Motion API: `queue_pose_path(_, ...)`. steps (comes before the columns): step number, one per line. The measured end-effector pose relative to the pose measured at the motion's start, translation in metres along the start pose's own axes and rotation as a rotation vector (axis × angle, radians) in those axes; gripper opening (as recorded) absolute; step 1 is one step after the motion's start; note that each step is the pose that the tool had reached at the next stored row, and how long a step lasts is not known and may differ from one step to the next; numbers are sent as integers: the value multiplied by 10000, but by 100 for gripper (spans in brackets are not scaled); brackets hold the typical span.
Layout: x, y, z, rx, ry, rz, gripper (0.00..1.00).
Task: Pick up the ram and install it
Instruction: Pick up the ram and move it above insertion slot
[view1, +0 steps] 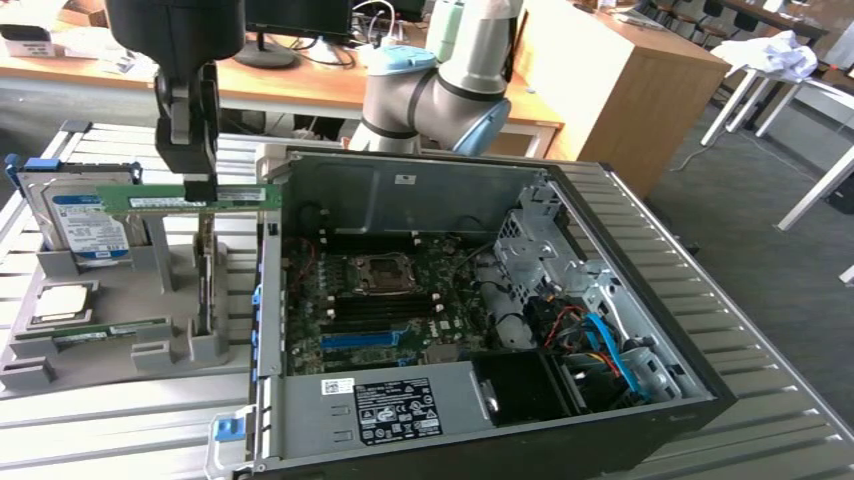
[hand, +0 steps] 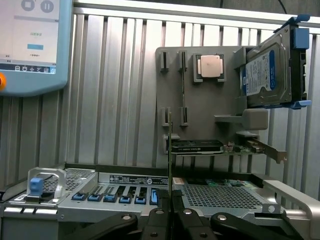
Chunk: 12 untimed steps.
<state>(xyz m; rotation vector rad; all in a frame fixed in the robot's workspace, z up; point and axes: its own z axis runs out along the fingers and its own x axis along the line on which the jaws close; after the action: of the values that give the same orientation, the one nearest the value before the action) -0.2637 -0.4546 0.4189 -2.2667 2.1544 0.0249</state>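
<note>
Gripper (view1: 200, 186) is pinched almost shut on the ram (view1: 160, 198), so you've got it clamped near mid-length. The stick hangs level, long edge down, over the grey parts holder (view1: 160, 355), just to the exterior view's left of the open PC case (view1: 400, 190). The blue-labelled hard drive (view1: 83, 220) stands right behind it.

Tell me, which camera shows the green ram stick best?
The exterior view: the ram shows its long green side there, gripped by the claw. The wrist view sees the ram edge-on, just a thin strip standing up from the claw.
</note>
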Motion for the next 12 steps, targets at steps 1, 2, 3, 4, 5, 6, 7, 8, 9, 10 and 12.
queue_pose_path(1,0,-10,0,0,0,0,13)
queue_pose_path(2,1,-20,0,0,0,0,13)
queue_pose_path(3,1,-29,0,-1,0,0,13)
queue_pose_path(4,2,-36,0,0,0,0,13)
queue_pose_path(5,2,-43,0,-1,1,0,13)
queue_pose_path(6,3,-50,0,-1,0,-1,13)
queue_pose_path(7,3,-56,0,-1,1,0,13)
queue_pose_path(8,3,-64,0,-1,1,-1,13)
queue_pose_path(9,4,-70,0,-1,0,0,13)
queue_pose_path(10,4,-76,0,0,0,0,13)
queue_pose_path(12,5,-90,0,0,0,-1,13)
